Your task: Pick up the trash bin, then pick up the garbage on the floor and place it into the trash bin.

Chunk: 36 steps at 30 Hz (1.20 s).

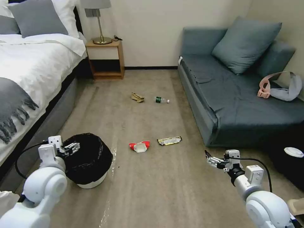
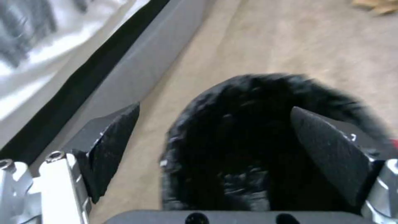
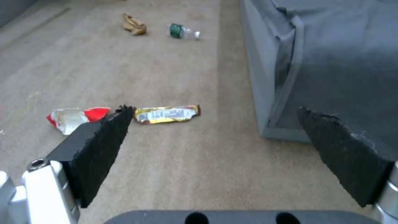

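The trash bin, white with a black bag over its rim, stands on the carpet at the lower left. My left gripper hangs open at its left rim; in the left wrist view the gripper has one finger outside the bin and the other over its mouth. The garbage lies mid-floor: a red-and-white packet, a yellow wrapper, tan paper and a small bottle. My right gripper is open above bare carpet, right of the wrapper and packet.
A bed runs along the left, with a nightstand and lamp at the back. A grey sofa lines the right side. A white-lidded cup sits on a dark surface at the far right. Open carpet lies between bin and sofa.
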### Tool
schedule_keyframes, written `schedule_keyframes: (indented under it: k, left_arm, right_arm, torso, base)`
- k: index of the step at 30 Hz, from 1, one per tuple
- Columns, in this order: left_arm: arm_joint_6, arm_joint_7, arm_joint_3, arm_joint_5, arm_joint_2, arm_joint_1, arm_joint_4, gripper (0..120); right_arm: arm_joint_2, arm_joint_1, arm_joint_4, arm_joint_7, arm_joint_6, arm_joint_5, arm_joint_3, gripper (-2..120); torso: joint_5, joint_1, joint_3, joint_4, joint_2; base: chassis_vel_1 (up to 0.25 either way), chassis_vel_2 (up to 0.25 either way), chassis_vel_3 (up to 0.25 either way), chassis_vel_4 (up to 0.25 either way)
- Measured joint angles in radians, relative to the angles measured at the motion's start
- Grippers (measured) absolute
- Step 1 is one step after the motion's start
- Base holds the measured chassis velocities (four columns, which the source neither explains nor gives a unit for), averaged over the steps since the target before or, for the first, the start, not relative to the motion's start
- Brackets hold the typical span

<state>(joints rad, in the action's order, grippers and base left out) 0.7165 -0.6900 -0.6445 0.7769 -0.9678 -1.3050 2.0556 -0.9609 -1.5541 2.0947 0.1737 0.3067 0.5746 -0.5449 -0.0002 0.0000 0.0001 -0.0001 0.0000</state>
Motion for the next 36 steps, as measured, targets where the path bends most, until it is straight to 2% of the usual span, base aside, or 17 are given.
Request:
schedule_keyframes:
  k: [3,6,11,13,14,16,21,34,36]
  left_arm:
    - [0.003,-0.003,-0.001,0.003,0.006,0.005,-0.012,98]
    - [0.017,-0.008,-0.005,0.006,0.027,0.027,-0.084,98]
    - [0.02,-0.002,-0.002,0.0,0.027,0.042,-0.129,98]
    - [0.02,0.009,0.006,-0.014,0.02,0.059,-0.174,98]
    - [0.02,0.009,0.006,-0.014,0.02,0.059,-0.174,98]
    - [0.018,0.048,0.016,-0.06,0.009,0.073,-0.23,98]
    - [0.013,0.078,0.031,-0.094,-0.017,0.09,-0.295,98]
    - [0.001,0.124,0.054,-0.171,-0.074,0.121,-0.396,97]
    - [0.005,0.138,0.061,-0.194,-0.08,0.119,-0.405,89]
  right_arm:
    - [-0.002,0.0,-0.002,-0.002,-0.002,-0.003,0.002,100]
    - [-0.012,-0.007,-0.023,-0.013,-0.016,-0.025,0.007,100]
    - [-0.016,-0.009,-0.035,-0.018,-0.023,-0.034,0.007,100]
    - [-0.021,-0.007,-0.037,-0.02,-0.024,-0.039,0.011,100]
    - [-0.021,-0.007,-0.037,-0.02,-0.024,-0.039,0.011,100]
    - [-0.027,-0.005,-0.039,-0.022,-0.025,-0.048,0.017,100]
    - [-0.033,-0.007,-0.04,-0.024,-0.026,-0.058,0.021,100]
    - [-0.034,-0.007,-0.026,-0.024,-0.022,-0.057,0.009,100]
    - [-0.035,-0.007,-0.017,-0.024,-0.019,-0.055,0.009,100]
  torso:
    - [-0.0001,0.0,0.0,0.0001,0.0]
    - [0.0001,0.0,0.0,0.0,0.0]
    - [0.0001,0.0,0.0,0.0001,0.0]
    - [0.0001,0.0,0.0,0.0001,0.0]
    - [0.0001,0.0,0.0,0.0001,0.0]
    - [0.0001,0.0,0.0,0.0,0.0]
    - [0.0001,0.0,0.0,0.0001,0.0]
    - [0.0001,0.0,0.0,0.0,0.0]
    - [0.0003,0.0,0.0,0.0,0.0]
  base:
    - [0.0,0.0,0.0,0.0]
    - [0.0,0.0,0.0,0.0]
    - [0.0,0.0,0.0,0.0]
    - [0.0,0.0,0.0,0.0]
    - [0.0,0.0,0.0,0.0]
    - [0.0,0.0,0.0,0.0]
    - [0.0,0.0,0.0,0.0]
    - [0.0,0.0,0.0,0.0]
    - [0.0,0.0,0.0,0.0]
